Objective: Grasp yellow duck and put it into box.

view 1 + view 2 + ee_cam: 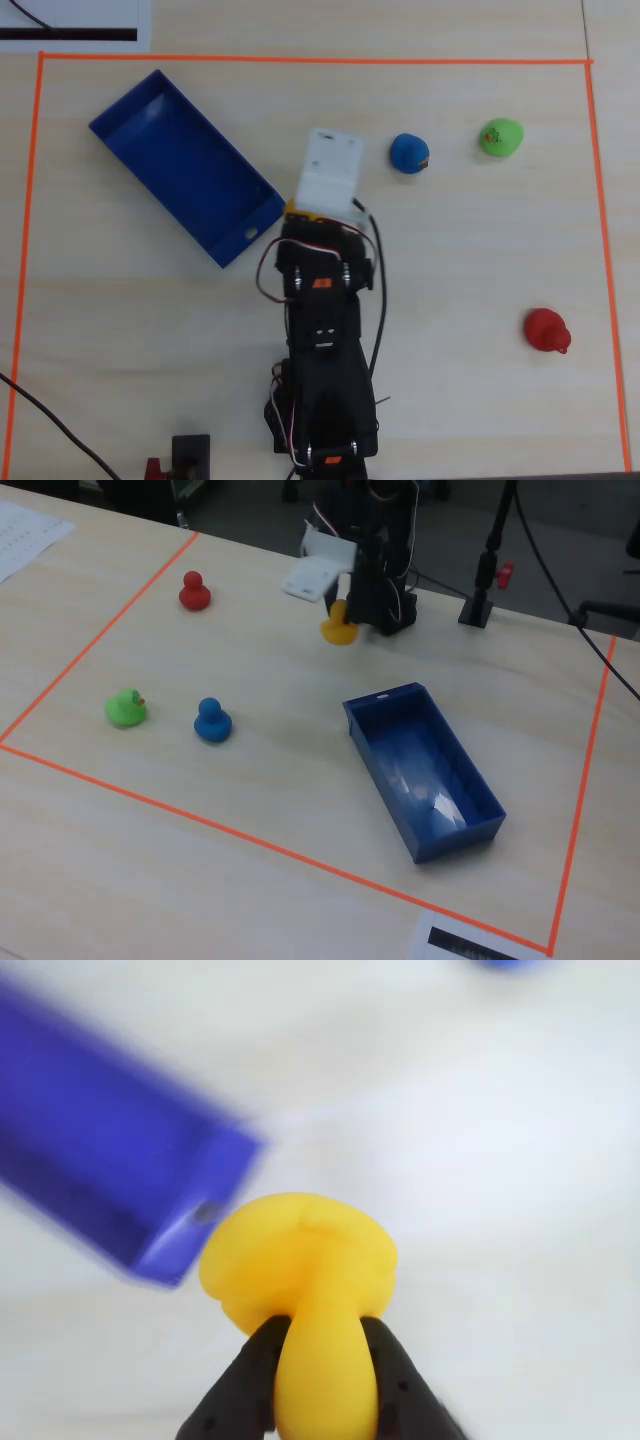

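Note:
My gripper is shut on the yellow duck, its black fingers pinching the duck's head. In the fixed view the duck hangs in the gripper above the table, a little way from the blue box's end wall with the small hole. In the overhead view only a sliver of yellow shows under the white wrist mount, just right of the box's near end wall. The box lies blurred to the upper left in the wrist view and is empty.
A blue duck, a green duck and a red duck stand to the right in the overhead view. Orange tape frames the work area. The arm's base and cables sit at the bottom middle.

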